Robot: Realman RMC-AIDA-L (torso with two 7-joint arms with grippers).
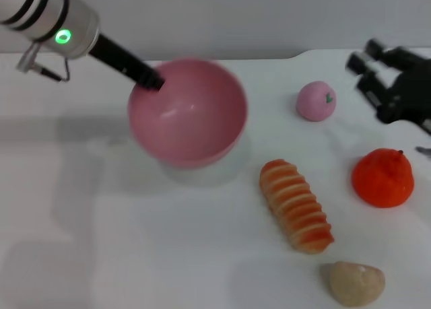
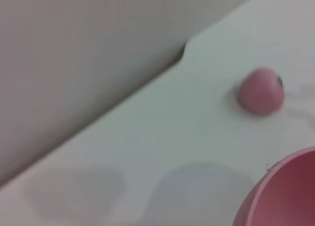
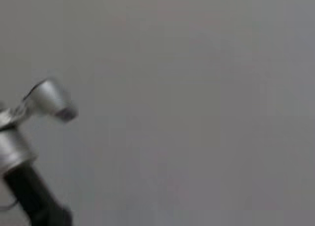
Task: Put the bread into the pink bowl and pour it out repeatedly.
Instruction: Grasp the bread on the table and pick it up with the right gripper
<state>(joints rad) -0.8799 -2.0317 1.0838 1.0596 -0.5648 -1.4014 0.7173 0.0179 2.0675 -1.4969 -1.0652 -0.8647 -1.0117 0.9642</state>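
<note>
The pink bowl (image 1: 188, 114) is held off the table and tilted, its empty inside facing me, with its shadow on the table below. My left gripper (image 1: 149, 80) is shut on the bowl's far left rim. The bowl's edge also shows in the left wrist view (image 2: 288, 196). The bread (image 1: 296, 204), orange-red with cream stripes, lies on the table to the right of the bowl and nearer to me. My right gripper (image 1: 369, 66) hovers at the far right edge, open and empty, away from the bread.
A small pink ball with a green mark (image 1: 316, 100) (image 2: 261, 90) lies right of the bowl. An orange round fruit (image 1: 383, 177) sits at the right. A beige lump (image 1: 355, 282) lies near the front right. The white table's back edge (image 1: 296, 55) has a step.
</note>
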